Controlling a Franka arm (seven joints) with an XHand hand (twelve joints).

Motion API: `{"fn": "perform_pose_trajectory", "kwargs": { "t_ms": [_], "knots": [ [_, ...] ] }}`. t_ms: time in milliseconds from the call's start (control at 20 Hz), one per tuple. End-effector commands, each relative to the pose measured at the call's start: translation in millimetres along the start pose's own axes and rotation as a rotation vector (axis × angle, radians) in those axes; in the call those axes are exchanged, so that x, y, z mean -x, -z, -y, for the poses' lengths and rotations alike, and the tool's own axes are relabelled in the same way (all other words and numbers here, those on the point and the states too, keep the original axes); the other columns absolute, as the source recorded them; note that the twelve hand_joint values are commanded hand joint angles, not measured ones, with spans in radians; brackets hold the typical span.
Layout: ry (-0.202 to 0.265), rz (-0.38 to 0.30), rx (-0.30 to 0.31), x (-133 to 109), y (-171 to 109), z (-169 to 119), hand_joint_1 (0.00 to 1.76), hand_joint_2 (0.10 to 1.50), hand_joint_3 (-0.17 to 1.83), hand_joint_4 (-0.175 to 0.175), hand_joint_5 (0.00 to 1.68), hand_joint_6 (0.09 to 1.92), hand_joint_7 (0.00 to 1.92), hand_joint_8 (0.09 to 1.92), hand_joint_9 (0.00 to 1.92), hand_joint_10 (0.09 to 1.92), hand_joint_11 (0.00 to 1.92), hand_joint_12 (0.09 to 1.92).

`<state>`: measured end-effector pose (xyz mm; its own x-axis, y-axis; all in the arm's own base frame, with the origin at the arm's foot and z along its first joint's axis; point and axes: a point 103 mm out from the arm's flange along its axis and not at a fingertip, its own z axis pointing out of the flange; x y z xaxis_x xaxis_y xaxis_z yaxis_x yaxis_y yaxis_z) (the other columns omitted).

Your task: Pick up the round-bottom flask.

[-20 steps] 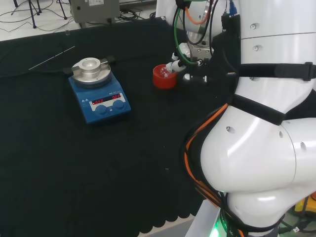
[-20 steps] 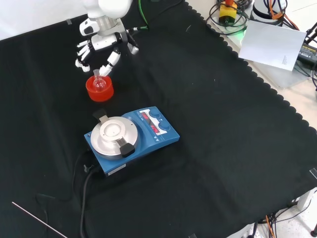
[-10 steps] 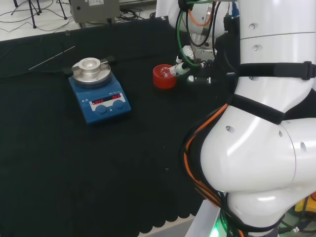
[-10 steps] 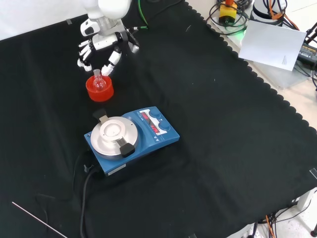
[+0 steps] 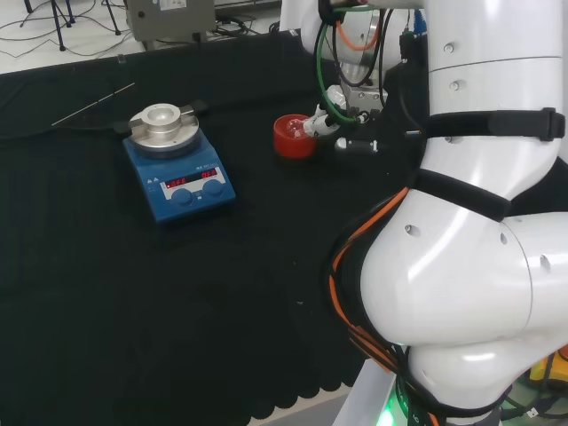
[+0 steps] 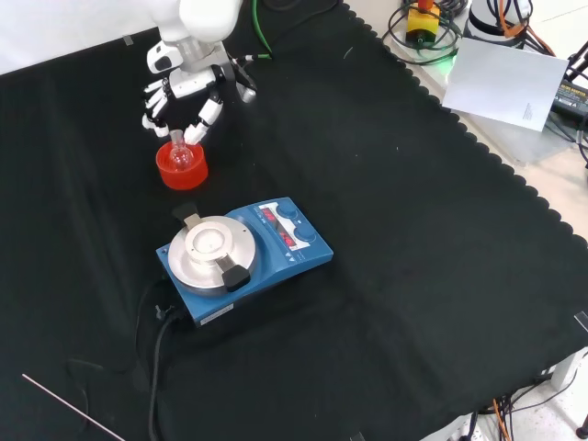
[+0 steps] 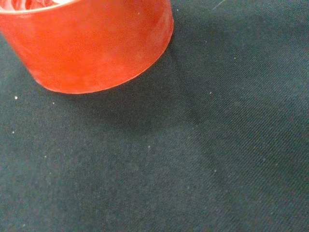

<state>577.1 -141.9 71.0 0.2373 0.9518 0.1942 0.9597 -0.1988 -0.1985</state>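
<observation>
The round-bottom flask (image 6: 177, 152) is small, clear glass, and sits upright in a red ring stand (image 6: 181, 166) on the black cloth. The hand (image 6: 188, 84) hovers just behind the flask in the front view, open, its fingers spread and slightly bent downward. One fingertip (image 6: 195, 134) is close beside the flask's neck, and the others (image 6: 149, 120) hang to the left of it. In the head view the hand (image 5: 327, 121) is at the right side of the red stand (image 5: 291, 139). The wrist view looks at the stand's red wall (image 7: 91, 43) from very near.
A blue hotplate stirrer (image 6: 241, 254) with a round metal top stands nearer the camera in the front view, its cable trailing off its left side. A thin rod (image 5: 93, 104) lies on the cloth beyond the stirrer in the head view.
The hand has shifted a little around the flask's neck. The red stand with the flask appears to have slid slightly to the left in the front view.
</observation>
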Motion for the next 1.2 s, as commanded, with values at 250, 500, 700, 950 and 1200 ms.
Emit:
{"fn": "perform_pose_trajectory", "kwargs": {
  "t_ms": [250,500,700,950,1200],
  "knots": [
    [0.006,-0.004,0.017,-1,0,2,0.91,0.83,0.41,-0.075,0.80,0.86,0.27,0.70,0.39,0.73,0.00,1.37],
    [0.014,0.004,0.051,-1,4,5,1.02,0.89,0.43,0.160,0.99,1.06,0.34,0.70,0.45,0.71,0.05,1.36],
    [0.023,-0.001,0.044,-1,13,6,1.06,0.75,0.75,0.111,1.00,1.18,0.38,0.69,0.49,0.69,0.09,1.36],
    [0.044,0.001,0.058,-6,30,8,1.06,0.70,0.87,0.092,1.00,1.25,0.39,0.69,0.50,0.69,0.10,1.36],
    [0.061,0.011,0.067,-17,47,12,1.07,0.67,0.92,0.090,1.01,1.26,0.39,0.69,0.51,0.69,0.11,1.36]
  ]
}}
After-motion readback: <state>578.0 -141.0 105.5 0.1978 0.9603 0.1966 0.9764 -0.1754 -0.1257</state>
